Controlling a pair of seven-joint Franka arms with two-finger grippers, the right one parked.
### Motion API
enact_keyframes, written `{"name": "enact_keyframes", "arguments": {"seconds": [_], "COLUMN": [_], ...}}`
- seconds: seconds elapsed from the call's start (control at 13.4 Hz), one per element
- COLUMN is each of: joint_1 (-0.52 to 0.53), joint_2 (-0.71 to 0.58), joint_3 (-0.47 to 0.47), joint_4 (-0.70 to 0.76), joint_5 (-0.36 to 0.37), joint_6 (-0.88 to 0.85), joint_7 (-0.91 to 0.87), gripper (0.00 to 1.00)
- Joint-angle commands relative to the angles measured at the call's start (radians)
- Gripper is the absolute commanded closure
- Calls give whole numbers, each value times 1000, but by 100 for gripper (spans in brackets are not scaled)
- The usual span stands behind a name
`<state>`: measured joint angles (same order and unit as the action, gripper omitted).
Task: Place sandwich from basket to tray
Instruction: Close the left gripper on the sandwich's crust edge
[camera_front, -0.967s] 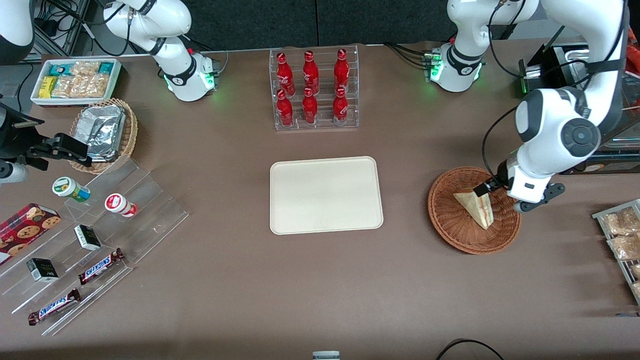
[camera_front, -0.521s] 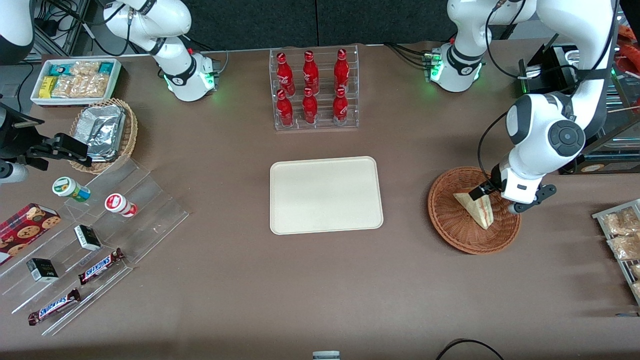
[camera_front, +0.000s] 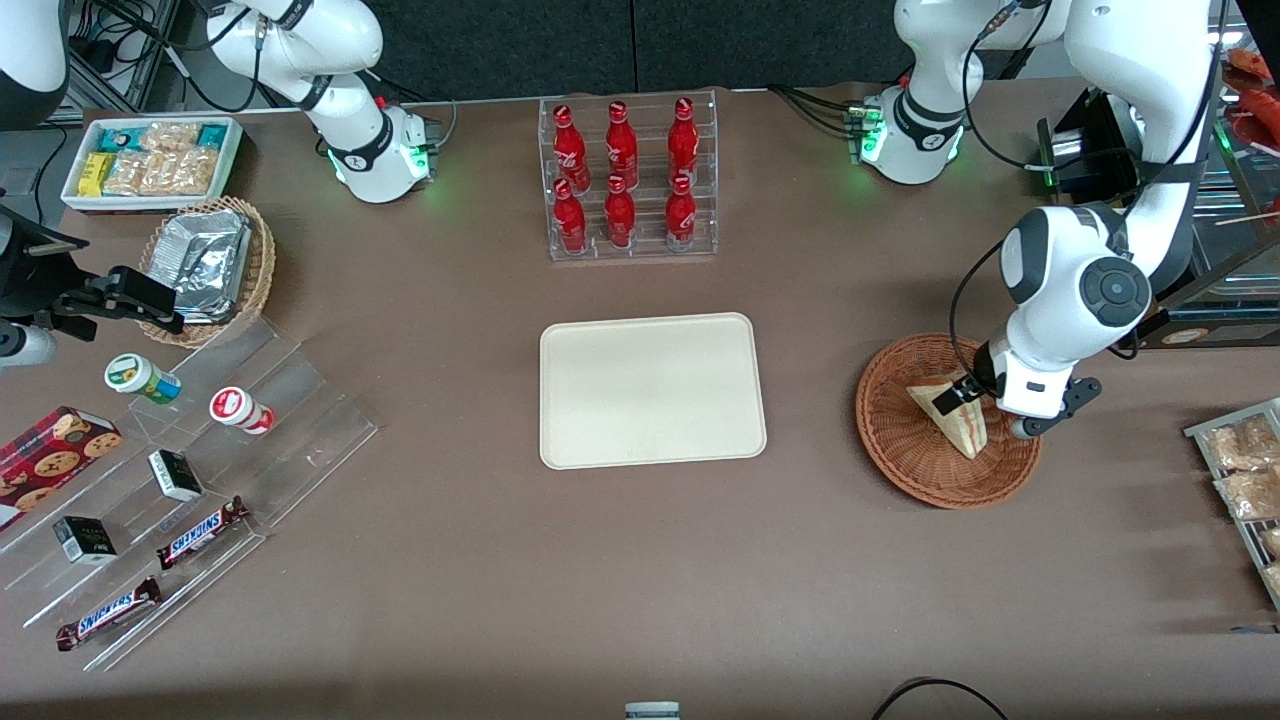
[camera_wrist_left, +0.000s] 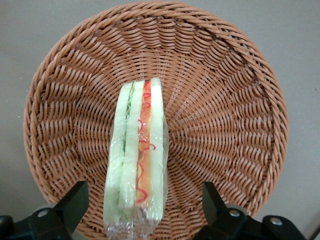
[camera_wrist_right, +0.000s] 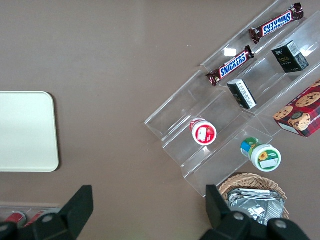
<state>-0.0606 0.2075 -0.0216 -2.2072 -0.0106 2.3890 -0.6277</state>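
Hand (camera_front: 958, 398) poised over the reddish-brown wicker basket (camera_front: 900, 455), toward the working arm's end of the desk (camera_front: 640, 560); fingers (camera_wrist_left: 75, 200) spread wide, one on each side of the sandwich (camera_front: 955, 418), apart from it and not closed on it. Sandwich wedge lying inside the basket, wrapped in clear film, cut edge up in the left wrist view with pale bread, green layer and red-orange layer side by side (camera_wrist_left: 137, 160); two dark fingertips (camera_wrist_left: 212, 197) over the basket weave (camera_wrist_left: 225, 115) near the rim. Cream tray (camera_front: 652, 390) flat on the brown desk, well apart from the basket, toward the parked arm's end from it; nothing on the tray. Clear rack of red soda bottles (camera_front: 628, 178) farther from the front camera than the tray. Toward the parked arm's end: white bin of snack packets (camera_front: 152, 160); tan wicker basket with foil packets (camera_front: 210, 265); clear stepped display (camera_front: 190, 480) carrying two small cups (camera_front: 240, 410), small dark boxes (camera_front: 175, 475), Snickers bars (camera_front: 200, 530) and a cookie box (camera_front: 50, 460). Wire rack with bagged snacks (camera_front: 1245, 480) at the desk edge at the working arm's end, nearer the front camera than the basket.
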Motion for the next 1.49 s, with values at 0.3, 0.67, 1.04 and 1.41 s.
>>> {"name": "enact_keyframes", "arguments": {"seconds": [0.3,0.67,1.04,1.41], "joint_1": [-4,-4,-5,-142], "joint_2": [27,36,14,-7], "joint_3": [3,2,2,0], "joint_4": [-34,-36,-17,179], "joint_5": [15,15,17,89], "joint_6": [30,29,3,-295], "joint_7": [-35,-87,-78,-72], "gripper": [0,90,100,100]}}
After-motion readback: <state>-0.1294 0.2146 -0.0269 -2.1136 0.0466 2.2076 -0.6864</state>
